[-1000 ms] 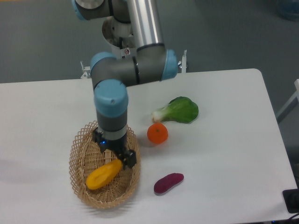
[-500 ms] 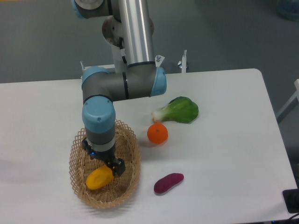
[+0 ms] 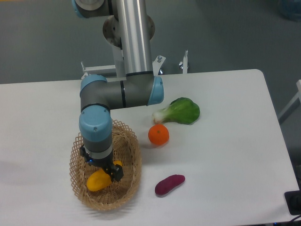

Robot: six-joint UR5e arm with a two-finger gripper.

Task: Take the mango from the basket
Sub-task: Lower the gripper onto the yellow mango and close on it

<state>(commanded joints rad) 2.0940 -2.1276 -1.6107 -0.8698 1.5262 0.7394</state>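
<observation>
The white table [image 3: 225, 155] holds everything. The robot arm [image 3: 134, 52] reaches down into the basket [image 3: 129, 146], and its wrist hides part of the basket's middle. The green leafy vegetable [image 3: 181, 111] lies just above the round orange [image 3: 158, 134]. The purple sweet potato [image 3: 170, 184] lies beside the basket. The mango [image 3: 98, 181] lies in the basket – half covered. The gripper [image 3: 107, 172] sits right on it, maybe touching; I cannot tell how its fingers stand.

A yellow-orange mango [image 3: 98, 181] lies partly hidden inside the oval tan wicker basket [image 3: 127, 188].
</observation>
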